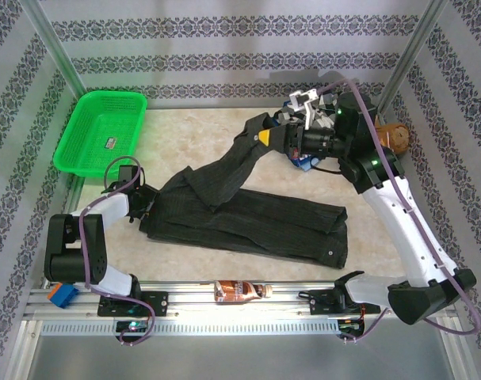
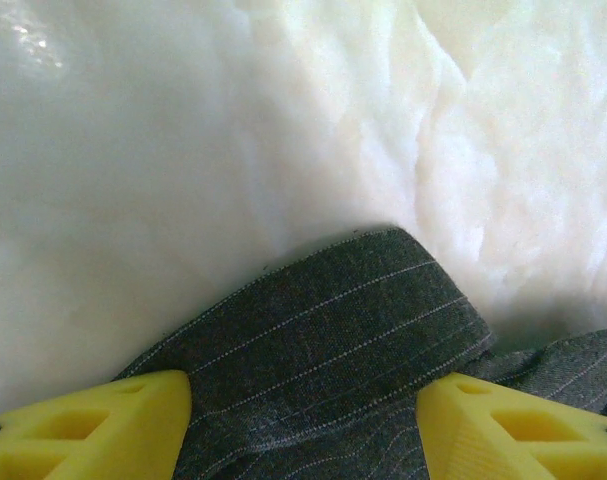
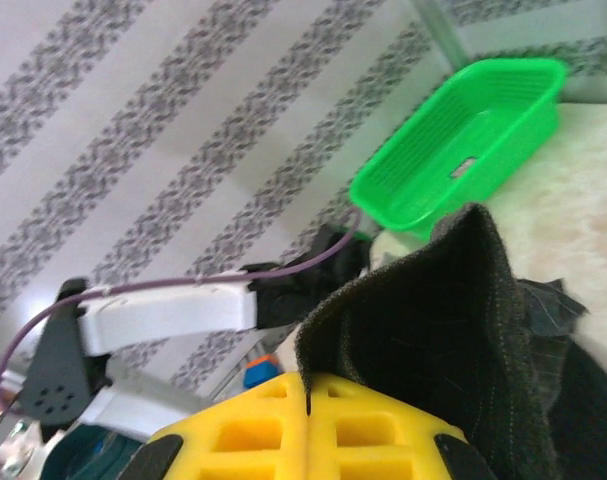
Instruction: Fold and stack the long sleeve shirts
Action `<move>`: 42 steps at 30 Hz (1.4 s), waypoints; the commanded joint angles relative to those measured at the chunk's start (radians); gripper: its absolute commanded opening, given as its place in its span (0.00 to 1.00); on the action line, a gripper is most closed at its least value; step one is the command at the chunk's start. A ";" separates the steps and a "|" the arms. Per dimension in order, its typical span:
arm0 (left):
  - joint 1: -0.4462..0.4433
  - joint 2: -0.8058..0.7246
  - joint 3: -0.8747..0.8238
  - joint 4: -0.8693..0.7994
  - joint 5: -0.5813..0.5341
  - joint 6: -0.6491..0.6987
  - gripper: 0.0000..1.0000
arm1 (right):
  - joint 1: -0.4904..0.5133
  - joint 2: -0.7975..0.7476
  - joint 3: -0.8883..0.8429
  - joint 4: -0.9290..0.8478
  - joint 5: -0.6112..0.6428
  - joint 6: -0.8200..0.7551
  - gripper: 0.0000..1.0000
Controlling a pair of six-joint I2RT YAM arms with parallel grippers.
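Holds sleeve [image 1: 234,165] of charcoal shirt [image 1: 248,220] raised over far bench [image 1: 188,138] in right pincer [image 3: 308,398], clamped tight on cloth. Straddles shirt's left edge with left pincer [image 2: 303,425], half-wide, not pinching. Risks sleeve slipping from thin bite, or dragging unpinned body askew. Barely makes out blue garment [image 1: 303,164], mostly covered by right wrist.
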 commanded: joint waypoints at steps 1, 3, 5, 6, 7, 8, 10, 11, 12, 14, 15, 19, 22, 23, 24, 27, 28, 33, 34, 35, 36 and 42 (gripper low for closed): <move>0.018 0.055 -0.039 -0.039 0.014 0.022 0.64 | 0.059 -0.055 0.016 0.015 -0.046 0.040 0.00; 0.021 0.062 -0.040 -0.033 0.019 0.025 0.65 | 0.097 -0.076 0.011 0.007 -0.044 0.057 0.00; 0.024 0.071 -0.039 -0.027 0.023 0.027 0.65 | 0.120 -0.094 0.016 -0.008 -0.035 0.063 0.00; 0.024 0.077 -0.037 -0.024 0.025 0.029 0.66 | 0.126 -0.101 0.020 -0.008 -0.032 0.070 0.00; 0.024 0.082 -0.037 -0.023 0.028 0.029 0.66 | 0.128 -0.106 0.025 -0.006 -0.031 0.073 0.00; 0.024 0.086 -0.034 -0.021 0.029 0.029 0.66 | 0.128 -0.107 0.035 -0.009 -0.023 0.072 0.00; 0.026 0.090 -0.035 -0.016 0.031 0.030 0.67 | 0.124 -0.099 0.069 -0.028 0.006 0.045 0.00; 0.026 0.091 -0.037 -0.012 0.032 0.030 0.67 | 0.121 -0.083 0.092 -0.028 0.006 0.036 0.00; 0.026 0.091 -0.039 -0.008 0.034 0.030 0.67 | 0.119 -0.059 0.121 -0.024 0.000 0.032 0.00; 0.026 0.096 -0.039 -0.004 0.037 0.032 0.67 | 0.119 -0.003 0.173 -0.015 -0.019 0.025 0.00; 0.026 0.099 -0.041 -0.003 0.037 0.032 0.67 | 0.119 0.031 0.199 -0.005 -0.034 0.028 0.00; 0.029 0.098 -0.056 0.011 0.043 0.026 0.67 | 0.149 0.143 0.285 0.007 -0.075 0.030 0.00; 0.029 0.102 -0.064 0.020 0.046 0.022 0.67 | 0.193 0.198 0.350 -0.009 -0.099 0.026 0.00; 0.029 0.106 -0.066 0.023 0.047 0.023 0.67 | 0.208 0.208 0.363 -0.013 -0.103 0.025 0.00; 0.030 0.109 -0.067 0.023 0.047 0.022 0.67 | 0.224 0.213 0.371 -0.017 -0.110 0.029 0.00; 0.035 0.117 -0.069 0.033 0.047 0.021 0.67 | 0.265 0.214 0.380 -0.030 -0.129 0.044 0.00; 0.037 0.120 -0.067 0.035 0.049 0.021 0.67 | 0.278 0.212 0.377 -0.034 -0.133 0.050 0.00; 0.039 0.139 -0.054 0.044 0.059 0.020 0.67 | 0.354 0.209 0.349 0.002 -0.140 0.097 0.02; 0.039 0.140 -0.054 0.048 0.058 0.018 0.67 | 0.367 0.215 0.345 0.013 -0.135 0.101 0.03; 0.040 0.140 -0.057 0.052 0.058 0.015 0.67 | 0.383 0.227 0.340 0.032 -0.132 0.110 0.03; 0.039 0.142 -0.058 0.057 0.059 0.013 0.67 | 0.399 0.243 0.342 0.047 -0.131 0.117 0.03; 0.047 0.116 -0.071 0.061 0.071 0.007 0.71 | 0.501 0.366 0.401 0.060 -0.145 0.123 0.03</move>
